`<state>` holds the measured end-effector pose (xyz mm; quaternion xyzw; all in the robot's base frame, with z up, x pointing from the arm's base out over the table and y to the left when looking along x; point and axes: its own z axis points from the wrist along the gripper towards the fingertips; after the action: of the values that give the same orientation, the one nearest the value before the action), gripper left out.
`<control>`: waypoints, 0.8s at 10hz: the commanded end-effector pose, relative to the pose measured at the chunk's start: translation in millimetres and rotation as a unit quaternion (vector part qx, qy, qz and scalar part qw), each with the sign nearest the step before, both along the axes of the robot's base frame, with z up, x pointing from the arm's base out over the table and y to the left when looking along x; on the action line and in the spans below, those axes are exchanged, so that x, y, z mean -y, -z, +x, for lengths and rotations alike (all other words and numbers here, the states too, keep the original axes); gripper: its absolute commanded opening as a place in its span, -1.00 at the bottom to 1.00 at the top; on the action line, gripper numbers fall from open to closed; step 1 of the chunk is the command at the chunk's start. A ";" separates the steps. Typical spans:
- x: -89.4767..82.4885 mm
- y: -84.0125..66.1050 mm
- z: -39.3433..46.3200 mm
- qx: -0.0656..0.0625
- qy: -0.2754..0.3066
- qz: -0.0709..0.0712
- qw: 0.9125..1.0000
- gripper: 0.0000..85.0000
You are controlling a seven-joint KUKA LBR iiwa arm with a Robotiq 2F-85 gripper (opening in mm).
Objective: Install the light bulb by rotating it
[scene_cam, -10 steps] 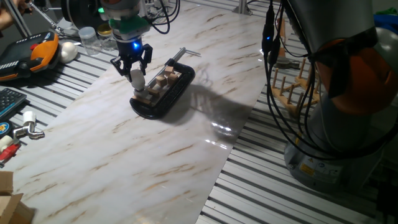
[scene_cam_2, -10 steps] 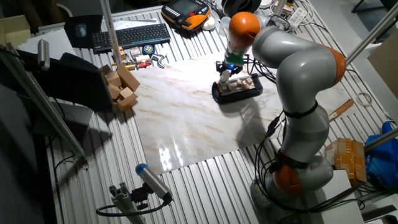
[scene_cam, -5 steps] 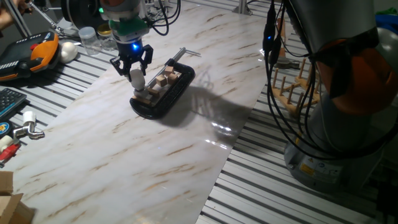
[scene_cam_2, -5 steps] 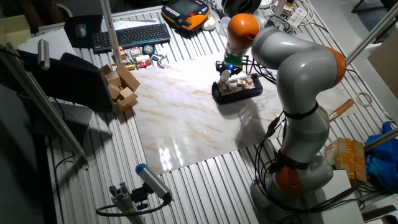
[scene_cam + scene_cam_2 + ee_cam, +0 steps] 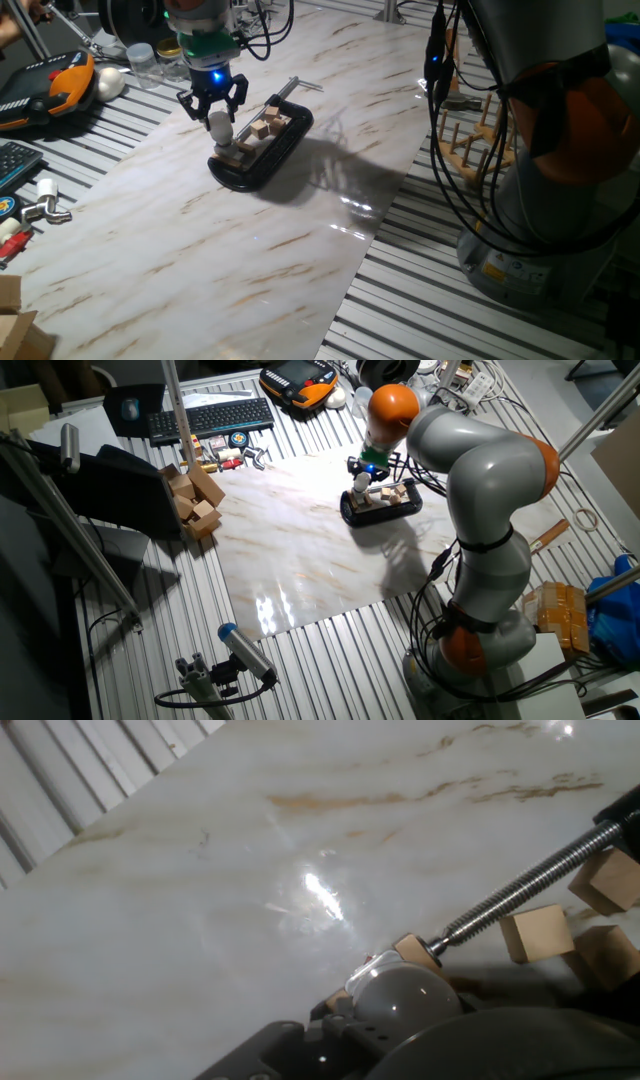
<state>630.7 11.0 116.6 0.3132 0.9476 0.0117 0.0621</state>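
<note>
The small white frosted light bulb [image 5: 218, 124] sits upright between my black two-finger gripper [image 5: 212, 107], clamped on it, above the black clamp [image 5: 262, 148].

A: Obstructions at the gripper [image 5: 213, 105]?

B: Black clamp [image 5: 262, 150] directly below, wooden blocks [image 5: 534, 932] and its threaded screw [image 5: 520, 886] crowding one side.

A: Open passage?

B: Bare marble board [image 5: 200, 250] on the other side. Plastic jars [image 5: 142, 62] stand near behind the gripper.

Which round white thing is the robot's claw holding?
The small light bulb over the black clamp, between the gripper fingers; the bigger white ball lies far off.
</note>
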 end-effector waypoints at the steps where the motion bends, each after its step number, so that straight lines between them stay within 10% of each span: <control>1: -0.1 0.7 -0.3 0.001 0.013 0.000 1.000 -1.00; 8: 0.1 1.1 -0.1 0.014 0.087 0.008 0.996 -1.00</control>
<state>630.6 10.8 115.3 0.3956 0.9152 0.0186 0.0743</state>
